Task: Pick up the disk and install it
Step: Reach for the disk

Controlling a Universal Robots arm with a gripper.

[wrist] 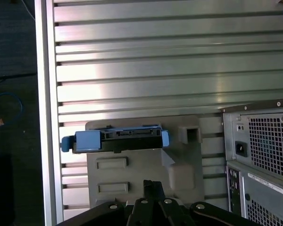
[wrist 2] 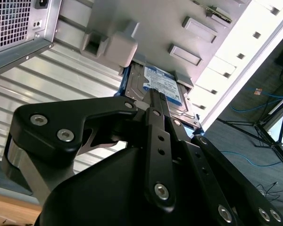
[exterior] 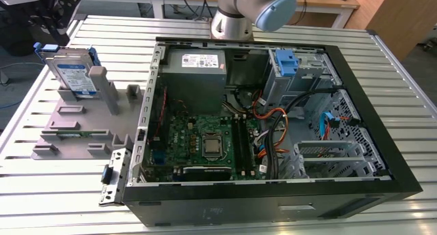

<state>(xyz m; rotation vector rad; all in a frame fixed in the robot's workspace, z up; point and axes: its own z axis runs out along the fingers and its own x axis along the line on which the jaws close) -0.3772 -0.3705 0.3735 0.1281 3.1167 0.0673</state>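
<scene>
The disk [exterior: 71, 73] stands on edge in a slot at the far end of a grey holder [exterior: 75, 127], at the exterior view's left, beside the open computer case [exterior: 147, 117]. Its blue-and-white label and blue side rails show. In the first wrist view the disk [wrist: 118, 140] is seen edge-on, with my gripper [wrist: 153, 184] above the holder [wrist: 132, 169] and apart from the disk. In the second wrist view the gripper [wrist 2: 153, 94] points toward the disk [wrist 2: 167, 87]. The fingers are shut together with nothing between them.
Inside the case lie a grey power-supply box [exterior: 194, 66], a motherboard [exterior: 204, 143], loose cables [exterior: 280, 127] and a drive bay with a blue clip [exterior: 287, 63]. The case's rear panel [wrist: 259, 155] stands beside the holder. Everything rests on a slatted metal table [exterior: 61, 189].
</scene>
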